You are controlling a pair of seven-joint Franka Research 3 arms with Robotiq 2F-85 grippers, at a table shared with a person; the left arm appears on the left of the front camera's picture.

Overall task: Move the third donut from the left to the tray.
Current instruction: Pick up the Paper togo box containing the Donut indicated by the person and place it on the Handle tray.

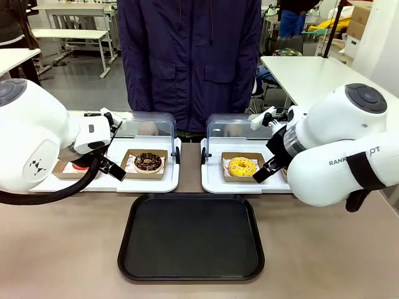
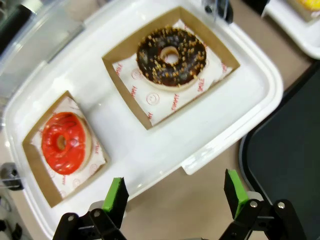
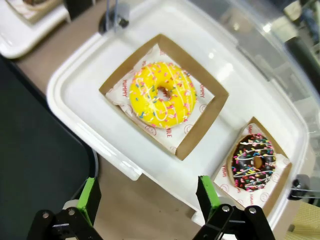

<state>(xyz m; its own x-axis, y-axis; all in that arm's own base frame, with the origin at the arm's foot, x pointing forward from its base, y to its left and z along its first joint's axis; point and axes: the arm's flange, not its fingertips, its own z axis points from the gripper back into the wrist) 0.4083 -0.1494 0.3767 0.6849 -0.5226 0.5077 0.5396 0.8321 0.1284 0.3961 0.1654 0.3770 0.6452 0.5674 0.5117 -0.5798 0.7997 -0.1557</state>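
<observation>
The yellow-iced donut (image 3: 161, 94) sits in its brown cardboard holder (image 3: 204, 126) on the right white display tray (image 3: 75, 85), not yet in the black tray (image 1: 190, 274); the right gripper (image 3: 147, 196) hangs over the display tray's near edge, fingers spread, holding nothing; the left gripper (image 2: 177, 192) is spread too. A pinch on the thin holder wall could tip it, or the pads could smear the icing; a sprinkled chocolate donut (image 3: 254, 162) lies just beside; the raised clear lid (image 1: 234, 124) stands behind.

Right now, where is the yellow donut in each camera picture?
Front view: yellow donut right of centre, behind the black tray.
Left wrist view: yellow donut barely inside the top right corner.
Right wrist view: yellow donut upper middle, in its brown holder.
Shared landmark: the black tray.
</observation>
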